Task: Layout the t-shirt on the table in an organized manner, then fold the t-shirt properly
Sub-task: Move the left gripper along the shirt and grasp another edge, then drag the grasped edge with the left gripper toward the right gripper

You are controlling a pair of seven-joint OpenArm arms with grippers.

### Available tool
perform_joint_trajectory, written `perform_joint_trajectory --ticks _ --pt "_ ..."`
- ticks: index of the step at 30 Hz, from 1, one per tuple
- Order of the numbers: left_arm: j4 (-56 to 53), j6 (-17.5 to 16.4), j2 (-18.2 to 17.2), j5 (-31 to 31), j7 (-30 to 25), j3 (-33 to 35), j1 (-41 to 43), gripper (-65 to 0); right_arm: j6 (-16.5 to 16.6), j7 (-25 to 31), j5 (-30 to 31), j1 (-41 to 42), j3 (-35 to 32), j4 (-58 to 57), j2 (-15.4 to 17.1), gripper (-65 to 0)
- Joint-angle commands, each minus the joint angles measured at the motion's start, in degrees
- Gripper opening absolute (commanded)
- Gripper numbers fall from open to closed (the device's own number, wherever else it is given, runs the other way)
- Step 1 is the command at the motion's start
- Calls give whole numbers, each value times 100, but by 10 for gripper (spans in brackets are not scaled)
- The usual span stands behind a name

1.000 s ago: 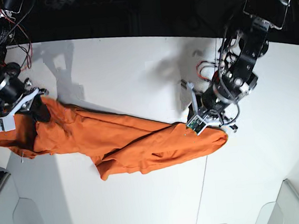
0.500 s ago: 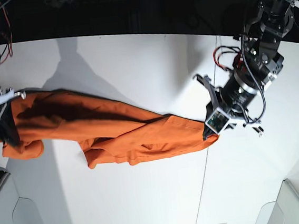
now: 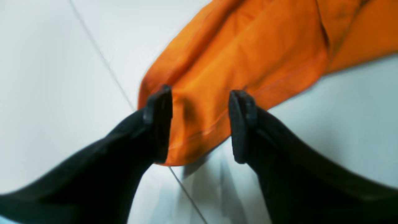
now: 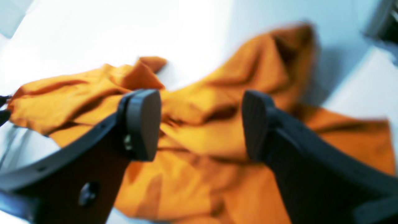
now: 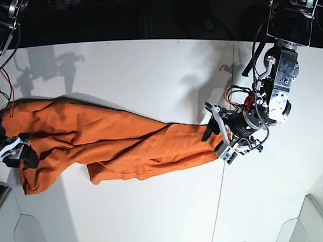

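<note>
The orange t-shirt (image 5: 123,139) lies stretched out in a long, wrinkled band across the white table (image 5: 145,65). My left gripper (image 5: 219,134) is at the shirt's right end. In the left wrist view it (image 3: 200,124) is open, and its black fingers (image 3: 158,124) straddle the hemmed end of the t-shirt (image 3: 248,46) without pinching it. My right gripper (image 5: 17,155) is at the shirt's left end. In the right wrist view it (image 4: 199,124) stands open just above the bunched t-shirt (image 4: 192,93), with nothing held.
A thin dark seam (image 5: 218,207) crosses the table and passes under the shirt's right end (image 3: 102,59). Pale bins sit at the front right corner (image 5: 314,220) and front left corner (image 5: 6,227). The table's far edge meets a dark background.
Both grippers have opened and let go of the shirt ends they held. The shirt, pulled taut a moment ago, now rests on the table, and both arms have stayed at about the same height.
</note>
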Motion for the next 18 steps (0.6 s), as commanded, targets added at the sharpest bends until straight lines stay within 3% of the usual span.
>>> perform_joint_trajectory --ticks 1,5,8,12,15,18 --pt "98 -221 -70 -81 -96 -39 -129 -332 24 111 223 13 116 188 94 -251" --pt "109 -645 -76 -352 22 -33 55 -332 26 87 385 -527 452 472 94 -251" --pt "111 -632 39 -570 2 -28 131 -331 68 92 400 -922 492 562 94 -251" --pt "109 -610 531 -573 28 11 52 -332 90 96 407 -1165 472 557 -11 -251" --pt "107 -166 914 -501 37 136 -83 -332 87 96 337 -1187 472 555 -96 -251" --pt "44 -4 1182 -203 83 299 -225 -332 79 238 68 -1185 472 553 -197 -251"
